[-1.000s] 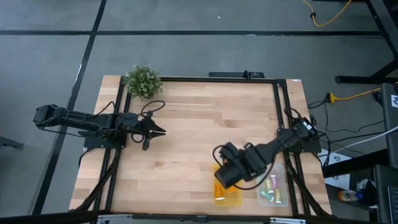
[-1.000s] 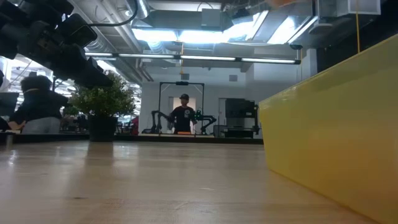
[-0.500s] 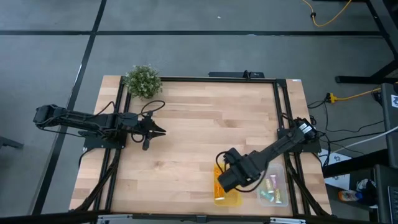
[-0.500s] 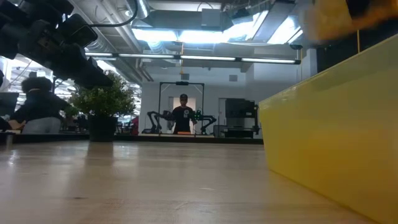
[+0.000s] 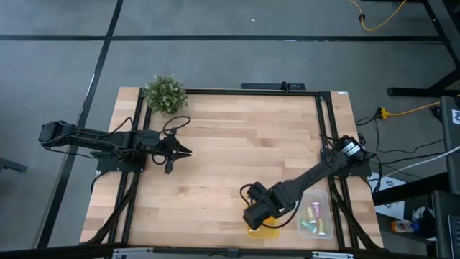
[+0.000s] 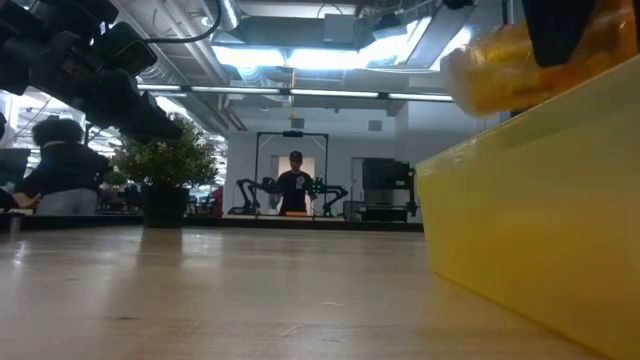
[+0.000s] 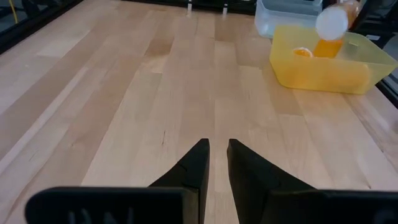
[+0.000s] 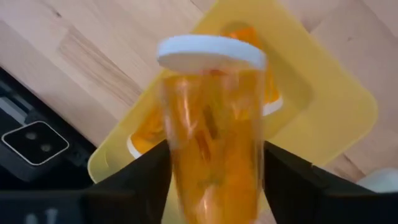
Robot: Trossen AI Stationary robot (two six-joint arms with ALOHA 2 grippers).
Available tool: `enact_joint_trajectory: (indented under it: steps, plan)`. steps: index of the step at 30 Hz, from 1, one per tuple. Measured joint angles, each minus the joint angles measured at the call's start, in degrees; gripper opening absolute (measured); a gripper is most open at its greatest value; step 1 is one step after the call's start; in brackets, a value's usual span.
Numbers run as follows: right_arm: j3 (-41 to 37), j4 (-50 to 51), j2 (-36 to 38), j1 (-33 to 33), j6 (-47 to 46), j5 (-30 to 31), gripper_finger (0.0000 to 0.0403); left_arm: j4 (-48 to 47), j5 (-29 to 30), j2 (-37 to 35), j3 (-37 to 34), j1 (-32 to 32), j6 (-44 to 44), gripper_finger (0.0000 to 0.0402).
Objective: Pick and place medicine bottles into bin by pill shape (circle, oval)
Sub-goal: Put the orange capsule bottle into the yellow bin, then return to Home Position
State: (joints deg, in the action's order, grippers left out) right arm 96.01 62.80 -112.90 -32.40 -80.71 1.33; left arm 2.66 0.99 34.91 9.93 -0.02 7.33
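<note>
My right gripper (image 5: 259, 214) points down over the yellow bin (image 5: 263, 230) near the table's front edge, shut on an orange medicine bottle (image 8: 211, 130) with a white cap (image 8: 211, 53). The same bottle (image 6: 500, 70) shows just above the bin's rim (image 6: 520, 150) in the low view. More orange bottles (image 8: 144, 142) lie on the yellow bin's floor. A clear bin (image 5: 316, 216) to its right holds several pale bottles with coloured caps. My left gripper (image 7: 217, 155) hovers slightly open above the table's left side, touching nothing. My right gripper pinches the orange bottle's body (image 8: 180, 168) between its two fingers, below the white cap, one finger (image 8: 146, 180) on each side. The fingers come from above and lie across the bottle. It hangs tilted, clear of the yellow bin, with its cap end (image 7: 331, 22) toward the table's left.
A small leafy plant (image 5: 164, 93) stands at the far left corner. Bare wood lies between the two arms. In the low view, people show in the room beyond the table.
My right gripper has come down and toward the table's near edge with the orange bottle, ending over the yellow bin. In the low view the bottle has dropped into sight from above, close to the bin's rim.
</note>
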Motion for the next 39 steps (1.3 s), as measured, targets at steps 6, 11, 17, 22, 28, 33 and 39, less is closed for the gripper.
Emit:
enact_joint_trajectory:
  steps: [6,11,17,22,28,33,39]
  plan:
    - [0.0,0.0,0.0,0.0,0.2,-2.6,0.0255,0.0,0.0,0.0,0.0,0.0,0.0,0.0051]
    - [0.0,0.0,0.0,0.0,6.1,-2.9,0.0259,0.3,0.0,0.0,0.0,0.0,0.0,0.0051]
    - [0.0,0.2,0.1,0.0,18.0,-6.0,0.0257,4.9,-1.1,-0.8,0.0,0.0,0.0,0.0051]
    - [0.0,3.5,0.5,0.1,21.0,-5.4,0.0257,4.2,-2.0,-4.6,0.0,0.0,-0.2,0.0051]
    - [0.1,8.6,2.1,0.3,19.3,-2.8,0.0257,-3.3,-2.1,-12.0,0.0,0.0,-0.4,0.0051]
    - [0.1,11.8,2.8,0.6,19.8,-0.2,0.0257,-3.7,-2.1,-18.3,-0.1,0.0,-3.7,0.0051]
    - [0.1,16.7,4.4,0.7,18.2,5.0,0.0257,-2.3,-2.2,-25.8,-4.3,0.0,-1.6,0.0051]
